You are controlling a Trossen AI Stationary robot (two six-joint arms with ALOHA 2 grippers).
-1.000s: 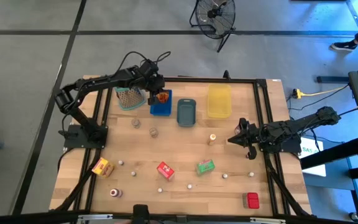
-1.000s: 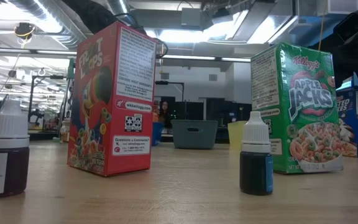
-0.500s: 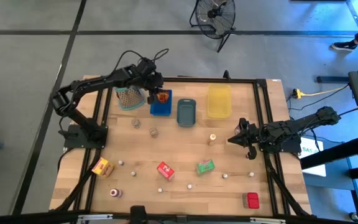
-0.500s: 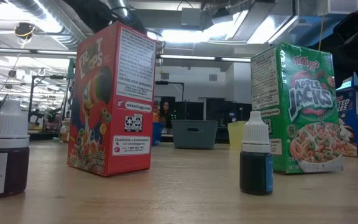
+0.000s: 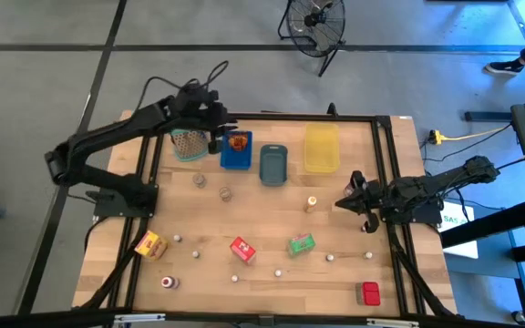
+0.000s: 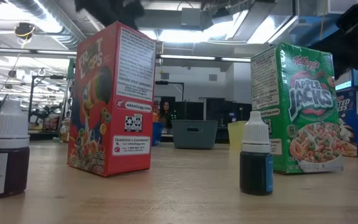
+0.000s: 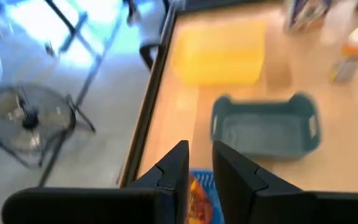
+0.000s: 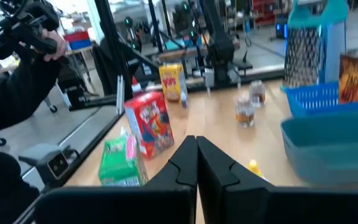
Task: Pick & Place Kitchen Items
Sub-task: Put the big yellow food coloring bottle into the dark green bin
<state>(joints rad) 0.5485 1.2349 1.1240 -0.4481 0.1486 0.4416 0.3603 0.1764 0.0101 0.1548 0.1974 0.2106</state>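
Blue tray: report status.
Left pincer open, empty, above blue rectangular tray. Brown packet sits inside. Right pincer shut, idle.

Both robot arms are black and thin, made of long bars joined by round joints. The left arm [image 5: 117,137] has a thin black cable looping off its top. The fingers [image 7: 176,171] are flat, dark and blocky.

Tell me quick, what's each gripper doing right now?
Left gripper: jaws slightly apart, holding nothing, above the blue tray.
Right gripper: jaws shut, empty, at the table's right edge.
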